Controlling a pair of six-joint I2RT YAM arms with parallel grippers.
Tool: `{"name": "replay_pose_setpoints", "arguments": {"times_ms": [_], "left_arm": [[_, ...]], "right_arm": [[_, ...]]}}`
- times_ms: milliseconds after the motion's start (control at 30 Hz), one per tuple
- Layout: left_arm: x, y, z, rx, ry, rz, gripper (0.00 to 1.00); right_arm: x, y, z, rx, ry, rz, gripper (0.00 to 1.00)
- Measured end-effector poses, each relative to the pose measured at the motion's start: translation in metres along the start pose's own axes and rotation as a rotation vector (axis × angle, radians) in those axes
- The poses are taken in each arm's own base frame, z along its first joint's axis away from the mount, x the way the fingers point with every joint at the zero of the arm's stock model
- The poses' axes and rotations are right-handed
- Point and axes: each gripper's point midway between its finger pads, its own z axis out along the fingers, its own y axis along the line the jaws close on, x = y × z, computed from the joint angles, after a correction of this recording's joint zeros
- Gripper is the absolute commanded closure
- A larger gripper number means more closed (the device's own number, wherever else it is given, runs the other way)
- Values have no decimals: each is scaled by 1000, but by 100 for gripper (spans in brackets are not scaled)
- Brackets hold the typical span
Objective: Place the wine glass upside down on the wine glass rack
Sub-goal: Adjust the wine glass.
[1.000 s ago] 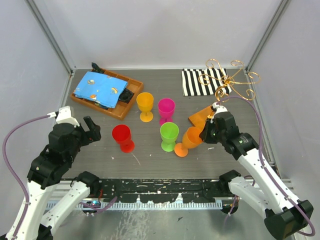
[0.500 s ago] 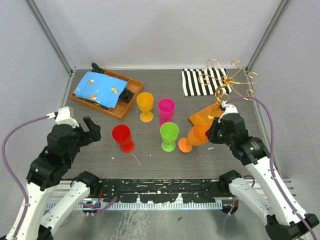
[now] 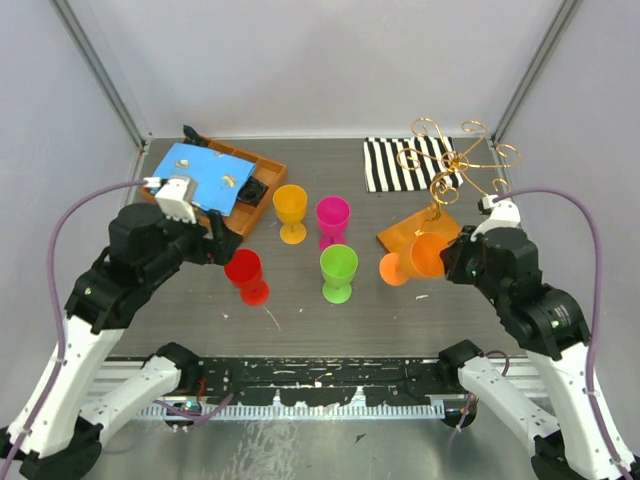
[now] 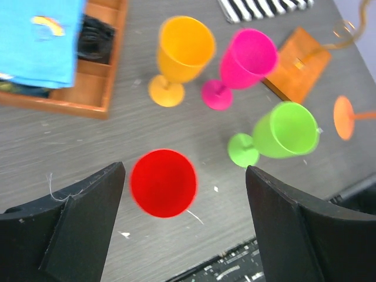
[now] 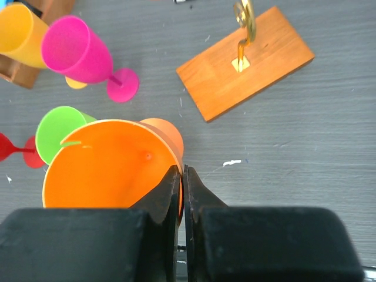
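Note:
My right gripper (image 3: 447, 258) (image 5: 183, 176) is shut on the rim of an orange wine glass (image 3: 415, 258) (image 5: 106, 164). The glass is lifted off the table and lies tipped on its side, foot pointing left. The wine glass rack (image 3: 455, 165) is thin gold wire with scroll arms. It rises from a flat orange-brown base (image 3: 410, 232) (image 5: 247, 61) just behind the held glass. My left gripper (image 3: 220, 240) (image 4: 185, 176) hangs open above a red glass (image 3: 245, 272) (image 4: 163, 183) and holds nothing.
A yellow glass (image 3: 291, 208), a pink glass (image 3: 333, 217) and a green glass (image 3: 338, 268) stand mid-table. A wooden tray (image 3: 262, 195) with a blue cloth sits at the back left. A black-and-white striped cloth (image 3: 400, 160) lies behind the rack.
The right arm has lifted the orange glass off the table, tipped it sideways and carried it right toward the rack. The left arm has swung forward over the red glass.

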Motion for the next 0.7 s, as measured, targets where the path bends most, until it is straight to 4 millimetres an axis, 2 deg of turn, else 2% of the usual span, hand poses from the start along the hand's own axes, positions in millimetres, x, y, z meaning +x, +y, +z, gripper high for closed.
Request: {"name": "replay_pose_setpoints", "arguments": {"times_ms": [167,333,400,533,633,700], "left_arm": [[16,-49,11,170,78,85,10],[22,-109,18,298,87,164,12],[26,-125,26,313,94,175,12],[28,-156,41,332,100,193,19],[20,-180,48,365,78,167,25],[11,-192,52,381,53,123,26]], "right_arm": [[-31,4,-31,-35,-106,11,99],[-49,17,-57,-136,-207,29,99],[-51,20,-62,-162,-225,32,99],[-59,32,-68,-223,-246,41,99],[-65,41,-71,-274,-267,49,99],[-72,48,-74,-308,-288,60,99]]}}
